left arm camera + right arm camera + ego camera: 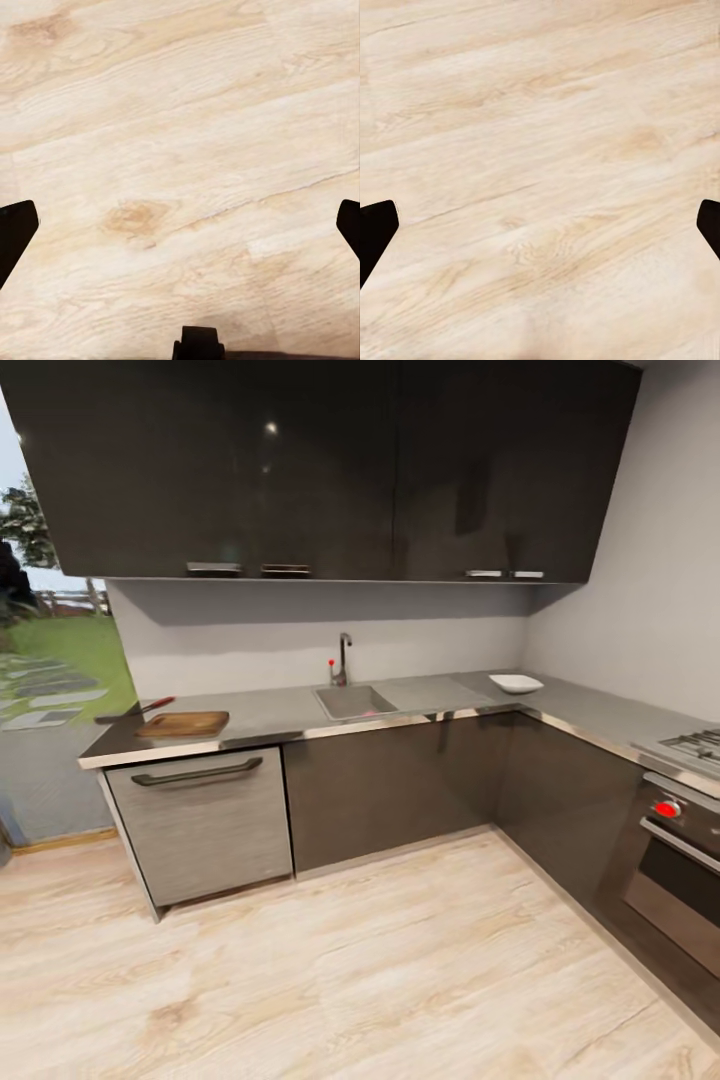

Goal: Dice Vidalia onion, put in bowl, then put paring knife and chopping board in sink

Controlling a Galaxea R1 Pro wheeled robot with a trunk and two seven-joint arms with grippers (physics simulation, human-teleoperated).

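The robot stands back from the kitchen units on the pale, wood-grained plank floor (380, 970), so by the look of it the task is at its opening step: nothing has been handled, and the next move calls for driving up to the sink before an arm can reach in. The long smooth grey countertop (440, 695) runs along the far wall over glossy dark grey cabinets and turns the corner toward a steel oven at the right. Set into it near the middle is the rectangular grey steel sink (352, 701) with a curved chrome tap behind; a pinkish spot at the basin's right edge is probably the small rounded Vidalia onion (376, 712), though it is too small to be sure. At the left end lies the rectangular brown wooden chopping board (184, 724), with the slim red-handled paring knife (135, 711) just behind it. Far right sits the shallow white squarish bowl (516, 683). Both wrist views look down on bare floor, the left gripper (180, 225) and right gripper (540, 225) each with dark fingers spread wide and holding nothing.
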